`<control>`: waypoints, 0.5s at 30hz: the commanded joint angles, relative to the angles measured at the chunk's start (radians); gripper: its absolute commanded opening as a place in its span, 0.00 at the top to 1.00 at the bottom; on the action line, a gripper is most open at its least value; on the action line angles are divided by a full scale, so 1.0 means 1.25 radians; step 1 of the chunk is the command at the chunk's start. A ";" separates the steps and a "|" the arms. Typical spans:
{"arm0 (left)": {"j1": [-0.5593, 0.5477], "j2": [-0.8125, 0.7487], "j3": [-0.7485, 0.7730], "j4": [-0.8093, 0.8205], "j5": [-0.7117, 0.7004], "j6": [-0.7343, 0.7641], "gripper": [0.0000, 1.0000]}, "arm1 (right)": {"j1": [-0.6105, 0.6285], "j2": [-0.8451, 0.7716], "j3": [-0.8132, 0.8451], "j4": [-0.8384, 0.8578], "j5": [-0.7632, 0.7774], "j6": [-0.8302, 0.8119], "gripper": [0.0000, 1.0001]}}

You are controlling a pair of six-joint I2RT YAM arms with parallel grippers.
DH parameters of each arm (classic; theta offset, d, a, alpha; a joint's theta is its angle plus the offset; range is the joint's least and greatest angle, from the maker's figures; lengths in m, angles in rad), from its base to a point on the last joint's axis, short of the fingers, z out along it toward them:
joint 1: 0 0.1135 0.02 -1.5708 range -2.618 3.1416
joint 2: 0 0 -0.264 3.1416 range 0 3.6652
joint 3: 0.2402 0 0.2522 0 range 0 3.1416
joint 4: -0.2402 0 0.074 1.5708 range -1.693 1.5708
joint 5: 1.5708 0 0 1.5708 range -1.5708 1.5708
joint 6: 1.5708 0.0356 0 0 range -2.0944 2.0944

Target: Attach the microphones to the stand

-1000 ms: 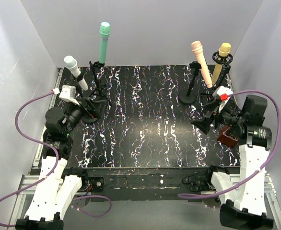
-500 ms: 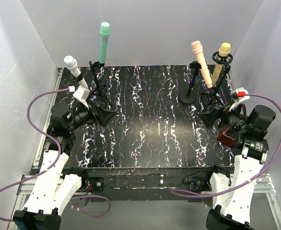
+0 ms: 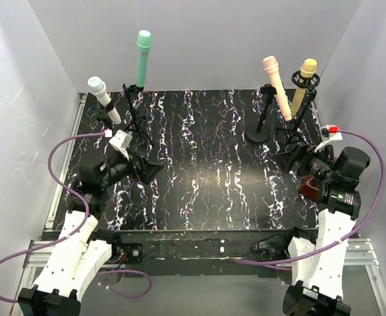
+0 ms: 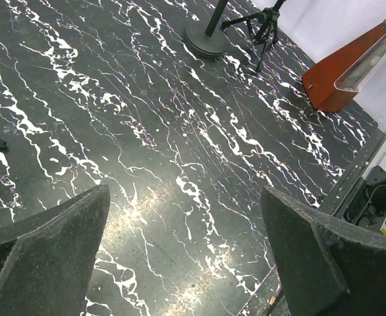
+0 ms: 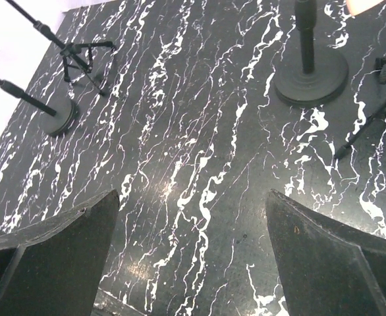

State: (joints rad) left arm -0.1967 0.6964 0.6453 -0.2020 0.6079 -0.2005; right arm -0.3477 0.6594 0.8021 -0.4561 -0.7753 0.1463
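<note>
Withdrawn, both end effectors (image 4: 185, 197) (image 5: 193, 197) gape, apparently empty.

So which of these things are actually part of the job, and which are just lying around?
Part of the job: white microphone, green microphone, pink microphone, yellow microphone, and the black stands that already hold them.

Just lying about: red-brown block; purple cables.

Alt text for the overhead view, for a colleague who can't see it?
Four microphones sit in stands at the back of a black table: white microphone and green microphone left, pink microphone and yellow microphone right. The left hand and right hand hover open, empty.
</note>
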 commanded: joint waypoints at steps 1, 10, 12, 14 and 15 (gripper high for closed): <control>-0.005 0.004 0.004 0.012 -0.024 0.016 0.02 | -0.005 -0.005 -0.006 0.059 0.041 0.056 0.02; -0.010 0.004 0.002 0.011 -0.041 0.014 0.02 | -0.005 -0.028 -0.076 0.078 0.053 0.016 0.02; -0.011 0.004 0.000 0.011 -0.043 0.014 0.02 | -0.005 -0.026 -0.075 0.075 0.040 0.012 0.02; -0.011 0.004 0.002 0.009 -0.046 0.014 0.02 | -0.005 -0.018 -0.073 0.076 0.025 0.007 0.02; -0.011 0.004 0.002 0.008 -0.046 0.016 0.02 | -0.005 -0.013 -0.075 0.079 0.023 0.006 0.02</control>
State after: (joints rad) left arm -0.2058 0.7059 0.6453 -0.2020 0.5644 -0.1970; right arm -0.3477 0.6373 0.7055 -0.4099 -0.7177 0.1768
